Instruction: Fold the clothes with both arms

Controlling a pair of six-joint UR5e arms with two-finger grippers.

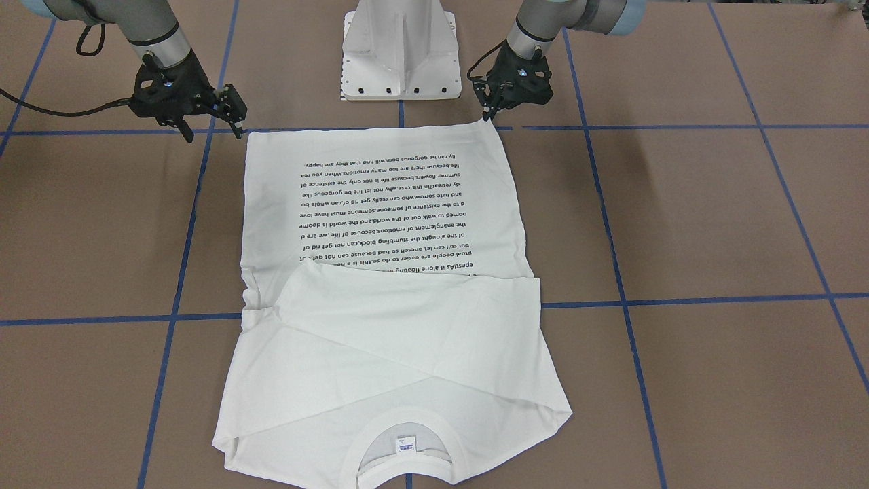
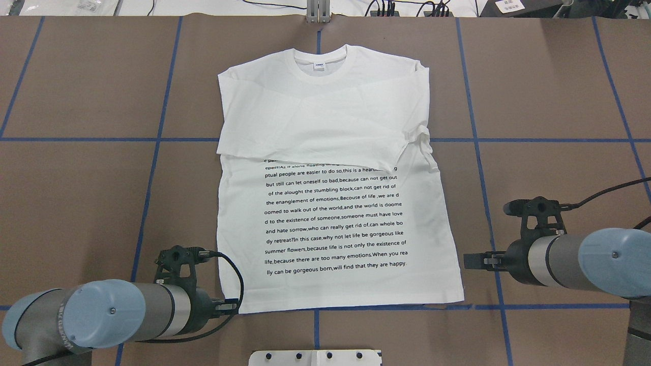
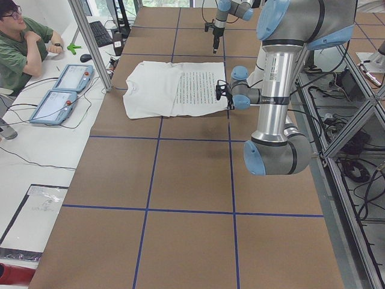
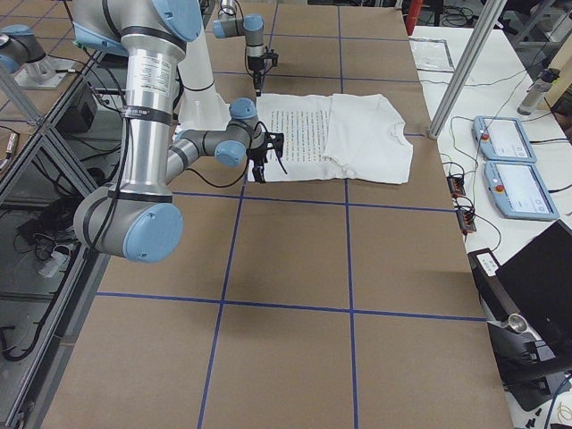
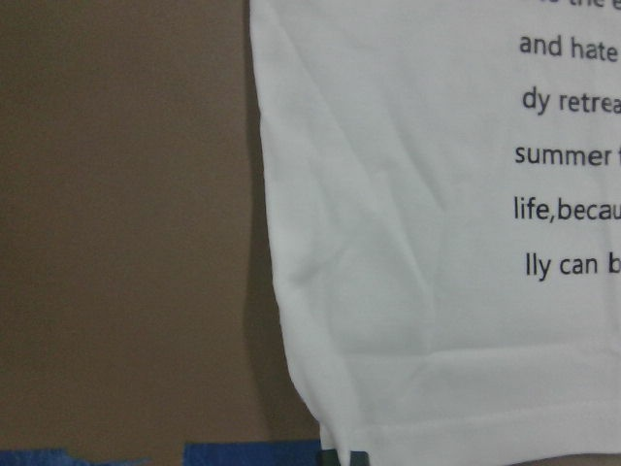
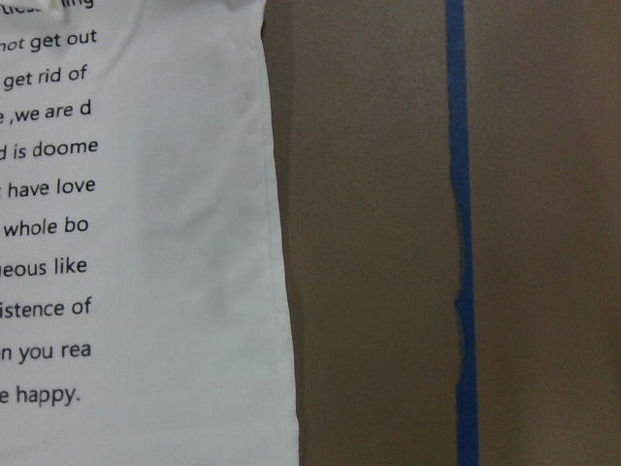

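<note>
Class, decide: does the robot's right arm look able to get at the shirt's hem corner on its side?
Likely yes. The right end effector is open just beside that corner of the T-shirt, which lies flat with nothing on it; only table surface shows between them.

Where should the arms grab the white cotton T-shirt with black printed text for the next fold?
Probably its two hem corners nearest the robot, one per gripper, pinched from above at the outer sides. The white cotton T-shirt lies flat, sleeves folded across the chest, so the hem is the free edge to carry toward the ribbed collar.
</note>
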